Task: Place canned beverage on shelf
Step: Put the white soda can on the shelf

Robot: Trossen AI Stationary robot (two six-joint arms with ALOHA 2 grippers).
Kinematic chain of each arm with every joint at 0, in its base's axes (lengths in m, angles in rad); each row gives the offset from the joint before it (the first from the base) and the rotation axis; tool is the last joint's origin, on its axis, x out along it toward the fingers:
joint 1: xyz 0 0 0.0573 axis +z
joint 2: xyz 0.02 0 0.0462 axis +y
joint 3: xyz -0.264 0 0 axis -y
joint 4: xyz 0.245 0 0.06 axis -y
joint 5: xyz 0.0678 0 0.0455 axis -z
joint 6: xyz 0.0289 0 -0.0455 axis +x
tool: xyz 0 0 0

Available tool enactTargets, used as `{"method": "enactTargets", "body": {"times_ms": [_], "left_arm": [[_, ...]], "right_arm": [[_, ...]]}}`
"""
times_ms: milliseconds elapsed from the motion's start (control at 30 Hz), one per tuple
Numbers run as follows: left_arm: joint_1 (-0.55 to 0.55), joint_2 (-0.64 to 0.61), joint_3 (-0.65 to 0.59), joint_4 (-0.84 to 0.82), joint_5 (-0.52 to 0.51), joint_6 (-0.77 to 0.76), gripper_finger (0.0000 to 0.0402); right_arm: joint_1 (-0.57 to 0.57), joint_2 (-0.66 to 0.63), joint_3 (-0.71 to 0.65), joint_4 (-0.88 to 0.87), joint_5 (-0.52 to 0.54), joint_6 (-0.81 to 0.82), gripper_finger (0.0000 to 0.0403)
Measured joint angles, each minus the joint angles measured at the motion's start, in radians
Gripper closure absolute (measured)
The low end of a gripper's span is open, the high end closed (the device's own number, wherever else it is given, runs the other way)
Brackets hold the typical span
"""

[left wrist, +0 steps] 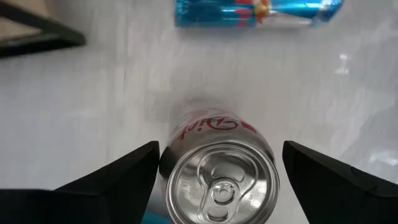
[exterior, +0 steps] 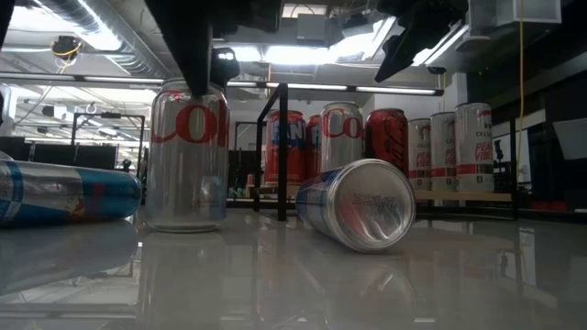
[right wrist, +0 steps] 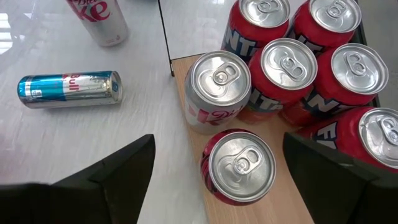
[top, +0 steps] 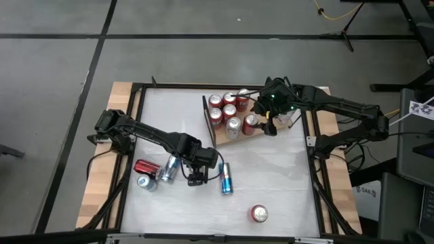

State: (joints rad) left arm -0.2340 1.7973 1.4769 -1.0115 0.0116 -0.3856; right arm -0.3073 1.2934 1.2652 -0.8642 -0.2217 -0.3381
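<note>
between open left jaws, silver can [left wrist: 219, 174]

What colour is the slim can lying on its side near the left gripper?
The slim can is blue and silver; the right wrist view shows it best.

We observed a white counter [top: 271, 176] edged by pale wooden strips [top: 98, 179], a grey floor [top: 54, 81] with dark seams, and a yellow cable [top: 336, 13].

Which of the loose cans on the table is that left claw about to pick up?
The upright silver Diet Coke can, standing right between the left gripper's open fingers. The slim blue can beside it lies on its side, untouched.
</note>
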Motion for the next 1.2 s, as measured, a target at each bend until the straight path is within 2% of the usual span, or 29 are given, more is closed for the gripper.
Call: {"method": "enactTargets", "body": {"times_ms": [300, 533, 667, 1000, 1200], "left_arm": [[0.032, 0.0, 0.0, -0.005, 0.003, -0.211, 0.0072], [0.063, 0.0, 0.0, -0.081, 0.082, -0.447, 0.0072], [0.06, 0.0, 0.0, -0.083, 0.085, -0.535, 0.0072], [0.029, 0.0, 0.0, -0.064, 0.073, -0.607, 0.0072], [-0.004, 0.0, 0.0, -0.064, 0.007, -0.609, 0.0072]], "right_arm": [[0.0, 0.0, 0.0, 0.0, 0.0, 0.0, 0.0061], [0.0, 0.0, 0.0, 0.0, 0.0, 0.0, 0.0061], [0.0, 0.0, 0.0, 0.0, 0.0, 0.0, 0.0061], [0.0, 0.0, 0.0, -0.001, 0.0, 0.0, 0.0061], [0.0, 0.0, 0.0, -0.002, 0.0, 0.0, 0.0061]]}}
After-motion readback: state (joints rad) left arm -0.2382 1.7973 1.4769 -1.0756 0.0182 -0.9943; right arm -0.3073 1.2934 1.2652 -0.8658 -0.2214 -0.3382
